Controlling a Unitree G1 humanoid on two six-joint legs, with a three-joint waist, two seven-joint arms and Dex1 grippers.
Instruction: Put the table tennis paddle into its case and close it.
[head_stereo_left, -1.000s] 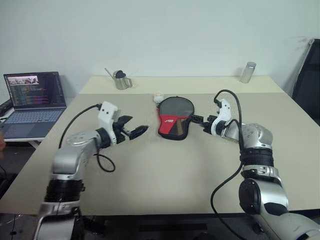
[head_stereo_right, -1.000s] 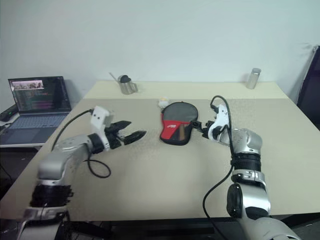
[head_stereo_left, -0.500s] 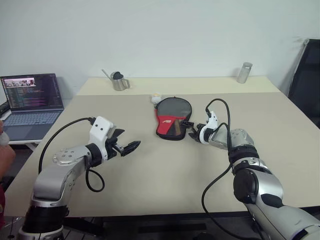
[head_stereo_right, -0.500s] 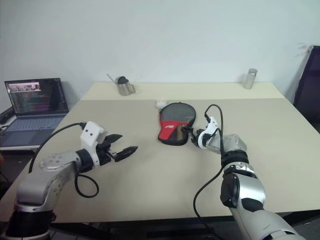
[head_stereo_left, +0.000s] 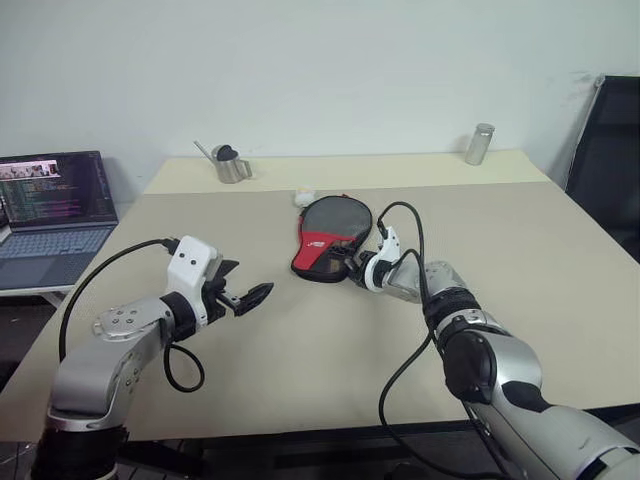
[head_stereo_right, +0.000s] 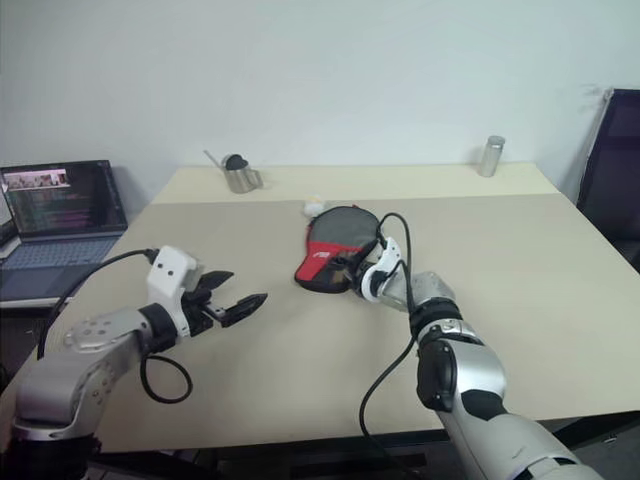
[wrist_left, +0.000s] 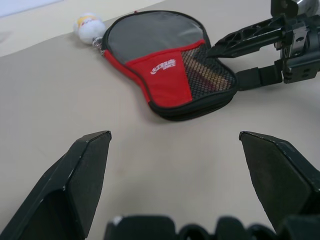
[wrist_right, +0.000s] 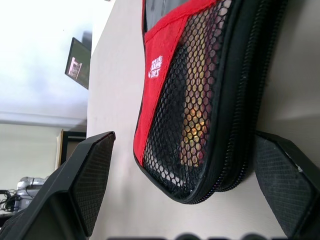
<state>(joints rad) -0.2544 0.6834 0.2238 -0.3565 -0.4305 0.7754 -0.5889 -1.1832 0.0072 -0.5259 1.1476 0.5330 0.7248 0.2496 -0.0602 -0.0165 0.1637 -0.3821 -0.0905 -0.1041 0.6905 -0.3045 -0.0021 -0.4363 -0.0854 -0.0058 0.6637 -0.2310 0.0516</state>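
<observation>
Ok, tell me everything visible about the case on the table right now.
The case is a soft paddle-shaped pouch: grey top panel, red band with white lettering, black mesh pocket showing the paddle's handle inside. It lies flat mid-table, zip edge looking closed, a small white ball at its round end. The open right gripper brackets its narrow end; contact unclear.

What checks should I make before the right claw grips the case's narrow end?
1. Right claw open: ok.
2. Its fingers straddle the narrow end of the case: ok.
3. Left claw open and away from the case: ok.
4. Paddle inside: striped handle shows through the mesh, ok.
5. Zip fully closed: cannot tell.
6. Ball touching the round end: ok, away from the grip.
</observation>
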